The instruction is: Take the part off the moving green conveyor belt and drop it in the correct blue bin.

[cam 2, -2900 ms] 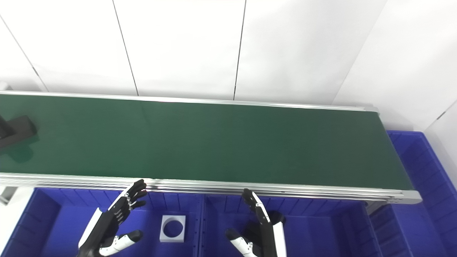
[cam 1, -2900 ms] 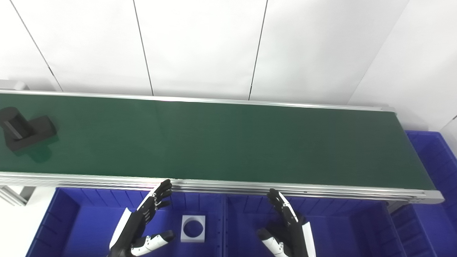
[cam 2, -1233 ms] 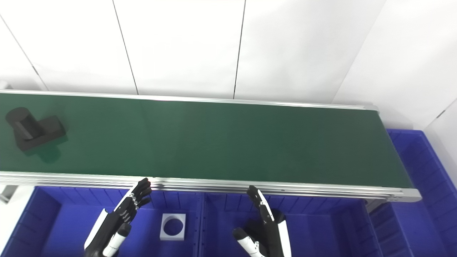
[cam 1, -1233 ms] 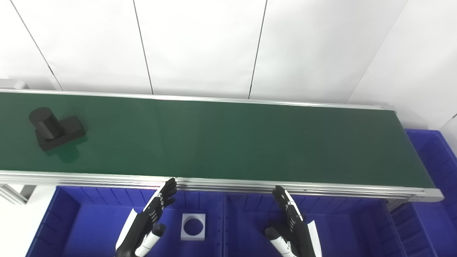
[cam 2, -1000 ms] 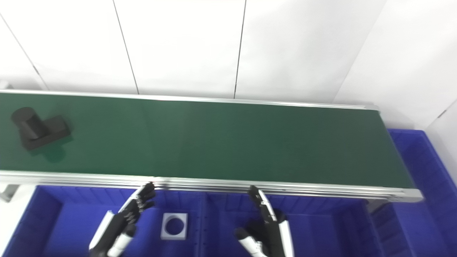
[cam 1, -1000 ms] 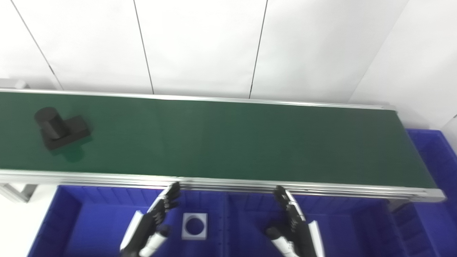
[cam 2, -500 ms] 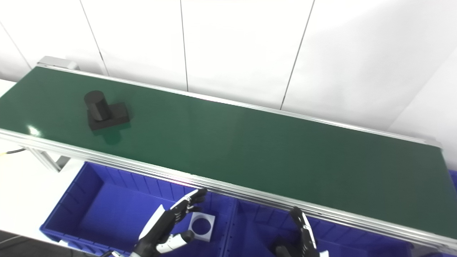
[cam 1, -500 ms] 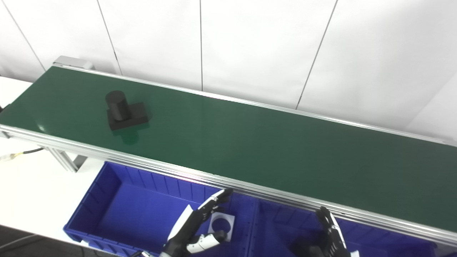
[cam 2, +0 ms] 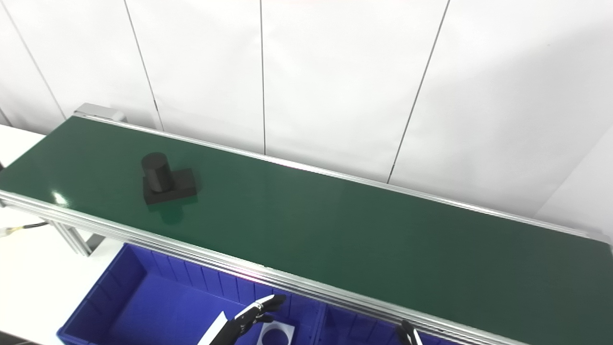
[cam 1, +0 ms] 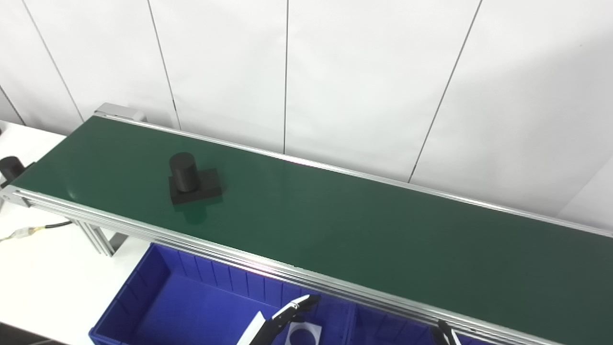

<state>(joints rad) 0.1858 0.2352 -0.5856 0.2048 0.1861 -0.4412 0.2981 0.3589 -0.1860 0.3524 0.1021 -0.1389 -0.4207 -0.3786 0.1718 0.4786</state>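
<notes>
Your black part (cam 1: pixel 192 182), an upright cylinder on a flat block, sits on the green conveyor belt (cam 1: pixel 335 225) toward its left end, up and to the left of both hands and well apart from them. Your left hand (cam 2: pixel 246 319) is the nearer one, low over the left blue bin (cam 2: pixel 158 306), fingers extended and holding nothing. Only the fingertips of your right hand (cam 2: pixel 407 334) show at the bottom edge, so you can't tell its state. A white square piece with a round hole (cam 2: pixel 275 334) lies just beside the left hand.
</notes>
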